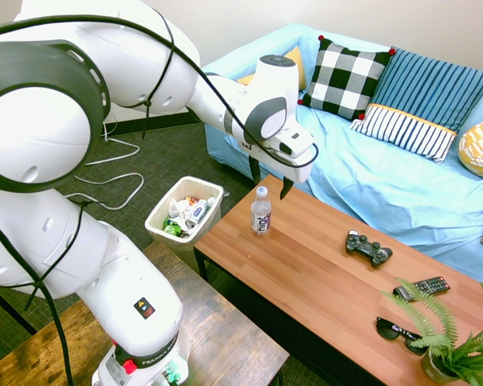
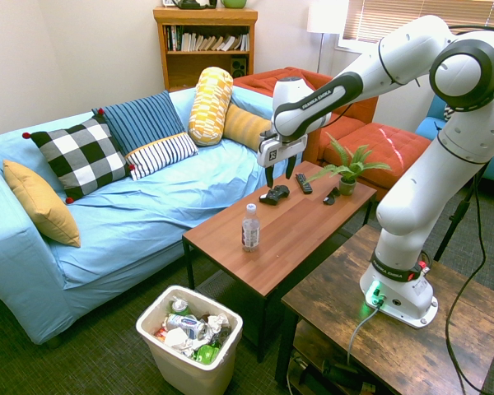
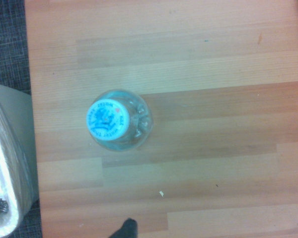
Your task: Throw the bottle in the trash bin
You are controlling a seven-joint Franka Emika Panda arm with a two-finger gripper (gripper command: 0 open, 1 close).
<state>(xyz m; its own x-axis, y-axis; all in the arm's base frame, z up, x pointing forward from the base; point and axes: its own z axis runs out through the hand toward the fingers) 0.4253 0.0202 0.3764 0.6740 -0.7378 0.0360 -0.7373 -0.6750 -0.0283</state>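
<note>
The bottle (image 1: 261, 212) stands upright on the wooden coffee table (image 1: 322, 265), near the table end closest to the trash bin. It is clear, with a white cap and a dark label. My gripper (image 1: 270, 182) hangs open just above it, a little off to one side, with nothing between its fingers. The second exterior view shows the gripper (image 2: 278, 174) higher than the bottle (image 2: 250, 228). From the wrist view the bottle (image 3: 118, 119) is seen cap-up. The white trash bin (image 1: 164, 201) sits on the floor beside the table end, partly filled with rubbish; its rim (image 2: 230, 326) is open.
A black game controller (image 1: 368, 247), a remote (image 1: 421, 287), sunglasses (image 1: 398, 331) and a potted fern (image 1: 459, 346) lie further along the table. The blue sofa (image 1: 370, 169) with cushions runs behind it. Dark carpet surrounds the bin.
</note>
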